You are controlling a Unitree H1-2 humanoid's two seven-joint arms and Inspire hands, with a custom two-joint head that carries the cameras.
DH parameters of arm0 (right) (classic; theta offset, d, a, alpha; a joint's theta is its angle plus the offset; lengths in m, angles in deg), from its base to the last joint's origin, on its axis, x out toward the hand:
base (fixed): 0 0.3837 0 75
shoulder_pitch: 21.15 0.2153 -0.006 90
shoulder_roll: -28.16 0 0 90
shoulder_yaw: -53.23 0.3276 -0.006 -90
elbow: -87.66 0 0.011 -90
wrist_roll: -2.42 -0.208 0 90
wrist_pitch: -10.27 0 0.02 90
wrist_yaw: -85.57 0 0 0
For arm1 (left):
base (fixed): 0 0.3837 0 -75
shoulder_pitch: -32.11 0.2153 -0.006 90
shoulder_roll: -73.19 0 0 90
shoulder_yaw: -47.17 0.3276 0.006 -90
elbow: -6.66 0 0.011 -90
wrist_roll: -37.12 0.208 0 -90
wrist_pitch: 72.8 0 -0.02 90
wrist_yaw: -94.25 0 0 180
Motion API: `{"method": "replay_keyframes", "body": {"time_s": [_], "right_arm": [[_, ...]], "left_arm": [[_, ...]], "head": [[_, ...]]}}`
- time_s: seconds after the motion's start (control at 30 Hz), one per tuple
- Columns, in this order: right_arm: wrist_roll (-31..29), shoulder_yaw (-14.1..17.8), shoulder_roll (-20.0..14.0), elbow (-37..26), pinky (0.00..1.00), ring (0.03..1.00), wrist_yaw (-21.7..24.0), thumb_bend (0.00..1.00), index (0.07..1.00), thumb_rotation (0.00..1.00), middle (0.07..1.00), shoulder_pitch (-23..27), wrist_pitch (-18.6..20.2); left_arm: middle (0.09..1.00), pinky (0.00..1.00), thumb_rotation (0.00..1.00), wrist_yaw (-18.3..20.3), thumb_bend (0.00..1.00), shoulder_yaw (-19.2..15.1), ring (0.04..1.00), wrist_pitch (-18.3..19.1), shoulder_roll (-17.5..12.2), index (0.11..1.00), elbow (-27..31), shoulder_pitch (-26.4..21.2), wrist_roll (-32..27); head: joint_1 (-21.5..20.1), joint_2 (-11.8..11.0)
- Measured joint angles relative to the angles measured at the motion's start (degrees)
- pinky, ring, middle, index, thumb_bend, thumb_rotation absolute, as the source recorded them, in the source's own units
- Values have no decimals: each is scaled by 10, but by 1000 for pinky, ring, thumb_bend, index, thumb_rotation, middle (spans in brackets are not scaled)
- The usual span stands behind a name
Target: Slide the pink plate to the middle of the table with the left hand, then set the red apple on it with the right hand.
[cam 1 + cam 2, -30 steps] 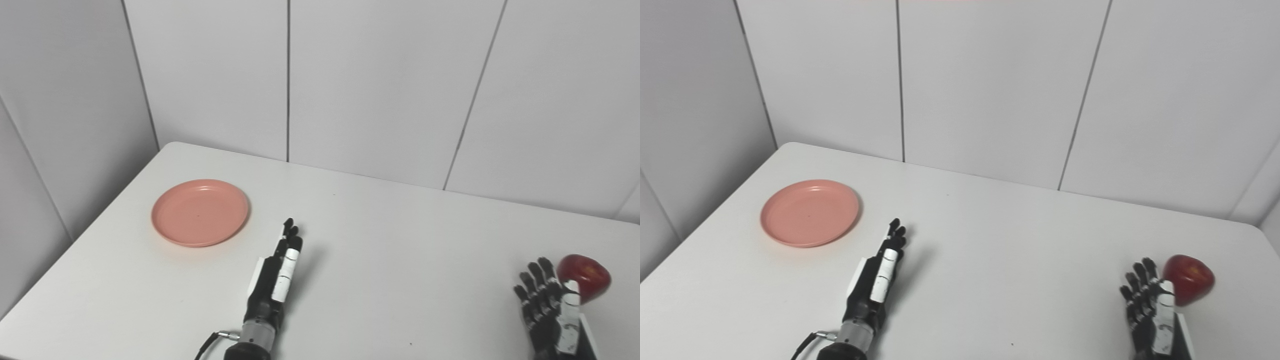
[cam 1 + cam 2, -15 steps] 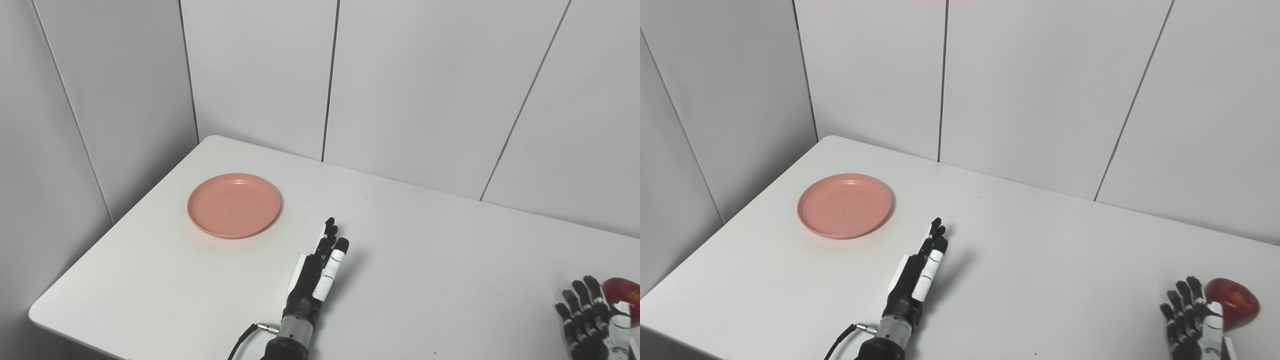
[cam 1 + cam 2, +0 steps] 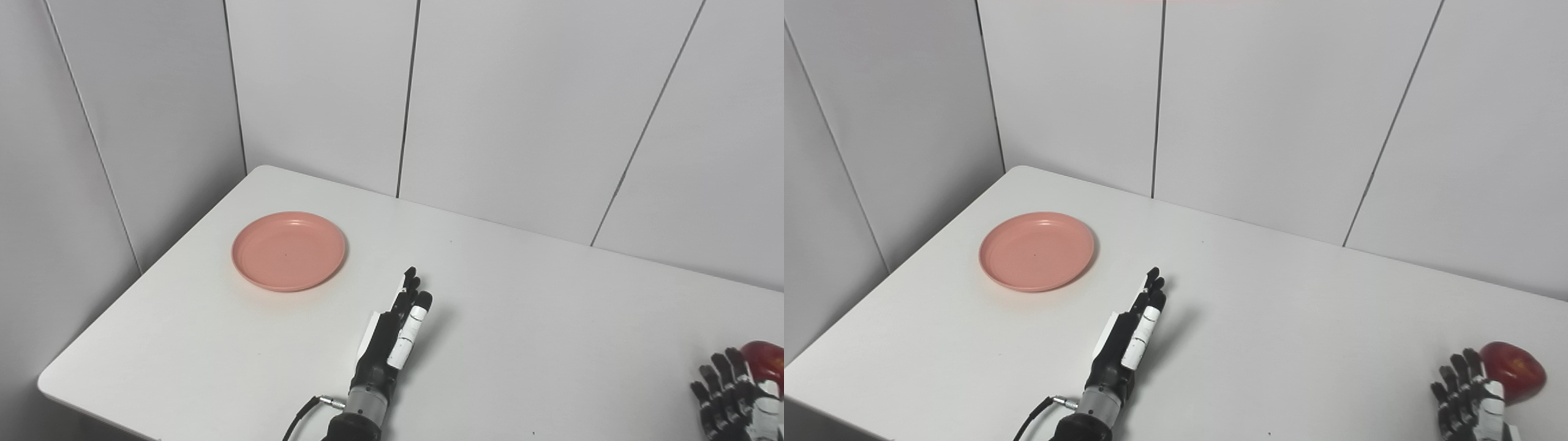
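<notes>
Bare white table (image 3: pixel 1274 294) separates the round pink plastic plate (image 3: pixel 1036 250) from the empty, straight-fingered left hand (image 3: pixel 1130 334); the spread, empty right hand (image 3: pixel 1470 398) sits beside the glossy red apple (image 3: pixel 1516 369).

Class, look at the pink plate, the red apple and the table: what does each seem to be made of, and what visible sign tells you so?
Pink plate: probably matte plastic; even colour, soft sheen, moulded rim.
Red apple: glossy skin with a highlight; real or imitation cannot be told.
Table: smooth white laminate or painted board, judging by its flat, uniform surface.
</notes>
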Motion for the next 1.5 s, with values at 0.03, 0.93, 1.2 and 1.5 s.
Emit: {"method": "replay_keyframes", "body": {"time_s": [0.03,0.93,1.2,1.5], "right_arm": [[0,-1,2,-3,1000,1000,-4,820,1000,1000,1000,-1,1],[2,-15,14,-19,1000,1000,-18,702,988,1000,1000,-6,12],[2,-17,17,-19,1000,1000,-18,695,991,1000,1000,-6,12],[6,-20,16,-18,1000,1000,-17,679,995,1000,1000,-5,12]], "left_arm": [[1000,1000,1000,1,825,0,1000,-2,-1,1000,0,0,-2],[876,816,958,46,993,-118,853,52,-94,840,57,-158,-122],[890,794,991,47,996,-152,864,53,-152,833,25,-232,-135],[916,847,995,57,1000,-192,890,54,-234,880,-32,-292,-141]], "head": [[-5,1],[-14,-11],[-13,-12],[-11,-15]]}}
